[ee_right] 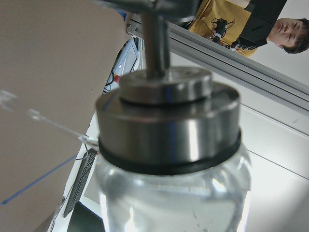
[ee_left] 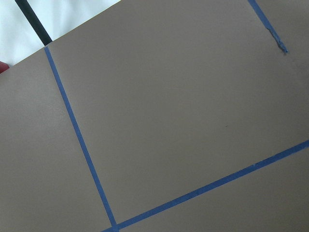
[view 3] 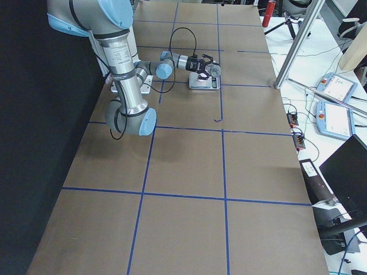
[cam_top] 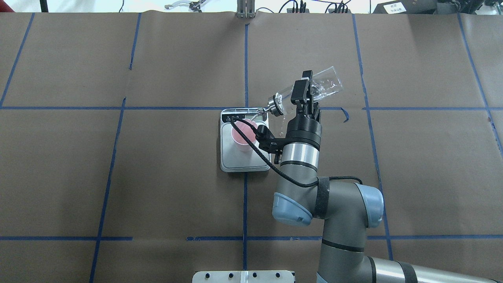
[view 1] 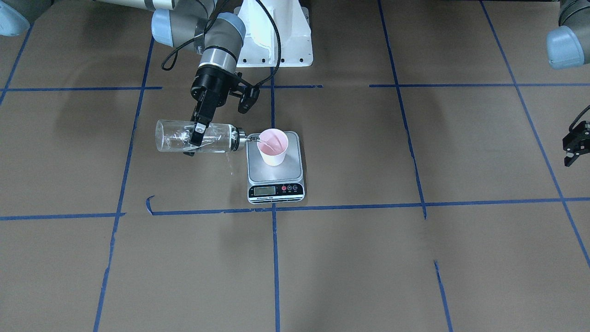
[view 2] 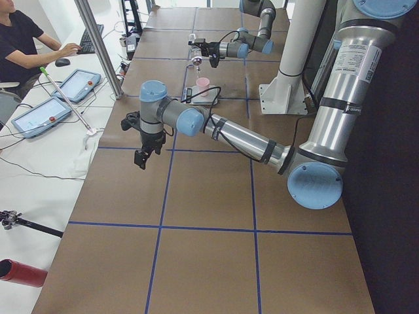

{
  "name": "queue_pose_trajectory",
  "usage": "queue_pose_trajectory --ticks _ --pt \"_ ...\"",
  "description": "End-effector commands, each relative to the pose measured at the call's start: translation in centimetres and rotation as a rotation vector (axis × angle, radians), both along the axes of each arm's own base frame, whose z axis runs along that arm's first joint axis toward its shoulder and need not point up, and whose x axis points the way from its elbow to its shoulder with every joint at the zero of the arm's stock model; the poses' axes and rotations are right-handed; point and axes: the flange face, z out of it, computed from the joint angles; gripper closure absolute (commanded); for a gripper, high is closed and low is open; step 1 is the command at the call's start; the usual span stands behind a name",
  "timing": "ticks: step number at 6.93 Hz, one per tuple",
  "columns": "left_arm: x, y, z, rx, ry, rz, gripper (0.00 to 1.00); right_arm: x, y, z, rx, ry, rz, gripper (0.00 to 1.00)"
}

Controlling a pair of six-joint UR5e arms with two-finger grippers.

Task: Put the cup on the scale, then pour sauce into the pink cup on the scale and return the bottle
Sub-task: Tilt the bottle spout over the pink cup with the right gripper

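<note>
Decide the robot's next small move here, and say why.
Probably tip the bottle back, spout up. The right pincer holds it about level, with the spout over the rim of the cup, which stands upright on the scale. So pouring looks like the step now ending, and returning the bottle comes later.

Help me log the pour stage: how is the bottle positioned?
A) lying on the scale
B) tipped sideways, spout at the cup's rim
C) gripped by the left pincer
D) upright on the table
B: the right pincer holds the bottle near horizontal, spout at the cup on the scale.
</note>
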Motion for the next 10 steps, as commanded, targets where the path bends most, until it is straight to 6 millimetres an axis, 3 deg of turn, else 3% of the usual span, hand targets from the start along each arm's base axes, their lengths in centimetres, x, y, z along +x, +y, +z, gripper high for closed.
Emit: queue_pose_trajectory --ticks 1,2,4,5,7,10 --pt "0.0 -0.1 -0.1 0.002 0.001 -0.001 0.0 0.1 0.0 -0.1 0.001 -0.02 0.0 1.0" --pt "0.0 -0.1 -0.2 0.002 0.001 -0.002 0.0 -0.1 0.2 -0.1 0.007 -0.083 0.003 1.0" --pt "0.0 -0.2 -0.4 0.005 0.002 -0.002 0.0 -1.5 1.7 0.7 -0.015 -0.436 0.008 1.0" --pt "-0.1 -0.4 -0.8 0.009 0.004 -0.008 0.0 -2.9 3.5 1.6 -0.041 -0.868 0.06 1.0" --pt "-0.1 -0.5 -0.8 0.009 0.004 -0.008 0.0 -2.7 5.3 2.2 -0.09 -1.225 0.032 1.0" --pt "-0.2 -0.4 -0.7 0.006 0.003 -0.009 0.0 -1.9 5.8 0.9 -0.159 -1.588 0.0 1.0"
